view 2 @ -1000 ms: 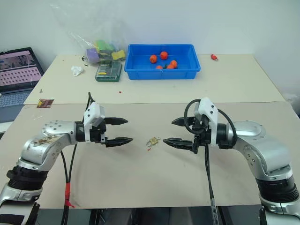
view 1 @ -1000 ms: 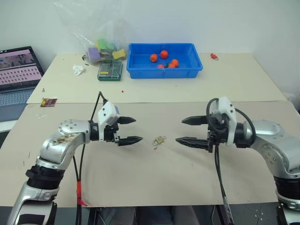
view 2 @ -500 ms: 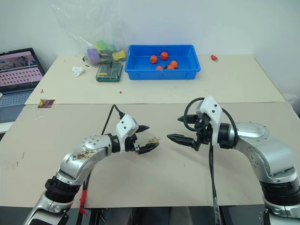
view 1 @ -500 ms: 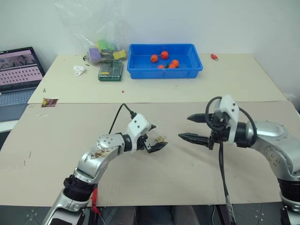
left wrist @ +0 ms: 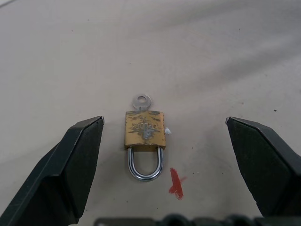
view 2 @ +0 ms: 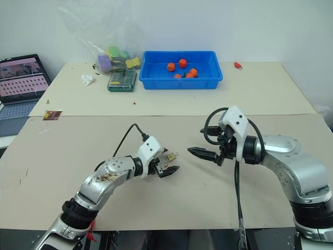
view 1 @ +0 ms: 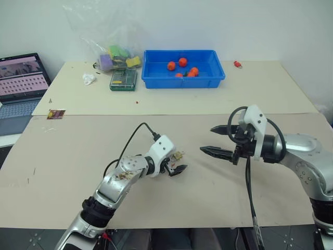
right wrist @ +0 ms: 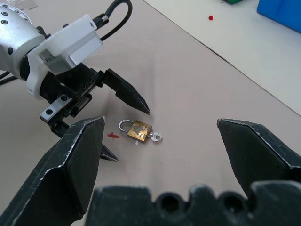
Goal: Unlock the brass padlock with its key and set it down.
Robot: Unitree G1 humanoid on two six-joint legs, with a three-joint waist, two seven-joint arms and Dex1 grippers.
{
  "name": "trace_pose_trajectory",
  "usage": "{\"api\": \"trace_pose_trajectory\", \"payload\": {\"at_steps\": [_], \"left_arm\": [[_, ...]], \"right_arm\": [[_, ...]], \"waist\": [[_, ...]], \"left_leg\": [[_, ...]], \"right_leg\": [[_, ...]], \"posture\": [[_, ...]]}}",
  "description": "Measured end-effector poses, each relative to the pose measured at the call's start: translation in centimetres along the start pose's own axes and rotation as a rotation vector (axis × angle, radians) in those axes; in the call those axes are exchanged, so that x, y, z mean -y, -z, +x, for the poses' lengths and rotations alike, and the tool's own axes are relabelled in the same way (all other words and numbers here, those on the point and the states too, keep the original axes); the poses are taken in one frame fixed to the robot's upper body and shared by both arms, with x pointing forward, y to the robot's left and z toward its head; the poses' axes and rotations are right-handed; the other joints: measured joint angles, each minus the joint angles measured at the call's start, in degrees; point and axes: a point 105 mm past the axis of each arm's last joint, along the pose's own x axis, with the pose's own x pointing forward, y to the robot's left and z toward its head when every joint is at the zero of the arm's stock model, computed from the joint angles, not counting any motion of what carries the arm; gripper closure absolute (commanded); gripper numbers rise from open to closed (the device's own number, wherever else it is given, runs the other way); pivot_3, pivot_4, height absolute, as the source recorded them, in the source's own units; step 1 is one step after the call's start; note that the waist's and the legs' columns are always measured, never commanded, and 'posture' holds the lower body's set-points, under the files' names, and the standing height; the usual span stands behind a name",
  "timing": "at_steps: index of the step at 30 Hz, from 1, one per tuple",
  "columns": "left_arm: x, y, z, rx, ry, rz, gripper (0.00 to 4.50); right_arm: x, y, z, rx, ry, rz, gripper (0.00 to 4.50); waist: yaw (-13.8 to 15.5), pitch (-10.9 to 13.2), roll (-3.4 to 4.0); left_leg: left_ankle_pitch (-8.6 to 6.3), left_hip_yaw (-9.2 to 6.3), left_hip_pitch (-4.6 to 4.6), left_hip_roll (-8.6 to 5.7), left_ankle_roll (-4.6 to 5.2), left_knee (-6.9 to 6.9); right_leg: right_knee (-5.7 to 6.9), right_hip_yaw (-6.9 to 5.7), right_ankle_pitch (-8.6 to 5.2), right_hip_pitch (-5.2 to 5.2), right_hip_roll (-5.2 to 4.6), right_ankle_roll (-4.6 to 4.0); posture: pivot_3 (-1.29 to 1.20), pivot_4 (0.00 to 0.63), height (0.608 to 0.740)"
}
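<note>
Between the left gripper's (left wrist: 164, 155) spread jaws lies the brass padlock (left wrist: 144, 130), untouched.

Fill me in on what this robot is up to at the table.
The left gripper is open and straddles the brass padlock, which lies flat on the table with its key in it, shackle closed. Nothing is gripped yet. The right gripper hangs open just to the padlock's right, above the table.

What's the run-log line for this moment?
left gripper: open, straddling brass padlock | padlock: flat on table, key inserted | right gripper: open, hovering beside
</note>
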Motion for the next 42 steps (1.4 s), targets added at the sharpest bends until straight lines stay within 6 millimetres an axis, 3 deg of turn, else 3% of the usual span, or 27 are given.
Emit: {"api": "trace_pose_trajectory", "payload": {"at_steps": [7, 10, 15, 18, 25, 28, 30, 32, 35, 37, 42], "left_arm": [[-0.3, 0.3, 0.7, -0.015, -0.009, 0.009, 0.08], [-0.3, 0.3, 0.9, -0.011, -0.005, 0.010, 0.74], [-1.0, 0.3, 0.9, -0.027, -0.029, 0.039, 2.77], [-1.2, 0.3, 0.8, -0.028, -0.033, 0.051, 3.69], [-1.6, 0.5, 0.6, -0.014, -0.017, 0.098, 3.70], [-4.0, 0.6, -0.7, 0.017, -0.104, 0.315, 3.70], [-6.0, 0.3, -2.5, 0.036, -0.187, 0.546, 3.70], [-6.8, 0.1, -4.3, 0.082, -0.236, 0.630, 3.70], [-5.7, 1.8, -6.4, 0.112, -0.214, 0.724, 3.70], [-4.7, 2.1, -7.0, 0.127, -0.195, 0.836, 3.70], [-3.1, -0.1, -9.3, 0.266, -0.233, 1.216, 3.70]], "right_arm": [[0.2, 0.1, -0.2, -0.006, 0.015, -0.013, 0.00], [0.3, 0.0, -0.2, -0.006, 0.021, -0.017, 0.00], [0.6, -0.2, -0.5, 0.005, 0.040, -0.038, 0.00], [0.7, -0.1, -0.6, 0.000, 0.046, -0.039, 0.00], [0.9, 0.2, -0.6, -0.003, 0.051, -0.029, 0.00], [0.9, 0.3, -0.6, -0.002, 0.045, -0.020, 0.00], [0.9, 0.5, -0.6, -0.006, 0.032, 0.002, 0.00], [0.6, 0.6, -0.3, 0.018, 0.000, 0.055, 0.00], [-0.8, 0.2, 0.7, 0.177, -0.115, 0.274, 0.00], [-1.3, 0.4, 0.9, 0.189, -0.151, 0.333, 0.00], [-2.2, 1.4, 2.0, 0.155, -0.183, 0.373, 0.00]], "waist": [[0.2, 0.0, 0.00], [0.3, 0.0, 0.00], [0.5, 0.0, 0.00], [0.5, 0.0, 0.00], [0.4, 0.0, 0.00], [0.2, 0.0, 0.00], [0.2, 0.0, 0.00], [0.2, 0.0, 0.02], [0.1, 0.0, 0.03], [0.7, 0.0, 0.02], [1.4, 0.0, 0.03]], "left_leg": [[-0.02, -0.03, 0.16, 0.00, 0.03, 0.00], [-0.02, -0.03, 0.20, 0.00, 0.03, 0.00], [-0.02, -0.03, 0.21, 0.00, 0.04, 0.00], [-0.02, -0.03, 0.21, 0.00, 0.04, -0.01], [-0.02, -0.03, 0.23, 0.01, 0.04, -0.02], [-0.01, -0.01, 0.22, 0.05, 0.01, -0.06], [-0.01, -0.01, 0.22, 0.05, 0.00, -0.09], [-0.04, -0.03, 0.23, 0.06, 0.05, -0.11], [-0.13, -0.05, 0.18, 0.05, 0.09, -0.13], [-0.15, -0.10, 0.02, 0.03, 0.11, -0.08], [-0.16, -0.06, 0.06, 0.04, 0.10, -0.10]], "right_leg": [[-0.01, -0.01, -0.02, 0.17, 0.00, 0.03], [-0.01, -0.01, -0.03, 0.21, 0.00, 0.05], [-0.01, -0.01, -0.04, 0.21, 0.00, 0.06], [-0.02, -0.01, -0.04, 0.21, 0.00, 0.06], [-0.01, 0.00, -0.04, 0.21, 0.00, 0.06], [-0.03, 0.00, -0.03, 0.16, 0.00, 0.04], [-0.06, 0.01, -0.02, 0.16, 0.00, 0.03], [-0.09, 0.04, -0.02, 0.15, 0.00, 0.03], [-0.11, 0.05, -0.02, 0.08, -0.01, 0.02], [-0.11, 0.00, -0.02, 0.00, -0.02, 0.02], [-0.13, -0.03, -0.02, 0.05, -0.03, 0.02]], "posture": [[0.00, 0.150, 0.740], [0.00, 0.150, 0.740], [0.00, 0.150, 0.740], [0.00, 0.150, 0.740], [0.00, 0.150, 0.740], [0.00, 0.150, 0.740], [0.00, 0.150, 0.740], [0.00, 0.150, 0.740], [0.00, 0.150, 0.740], [0.00, 0.150, 0.740], [0.00, 0.150, 0.740]]}}
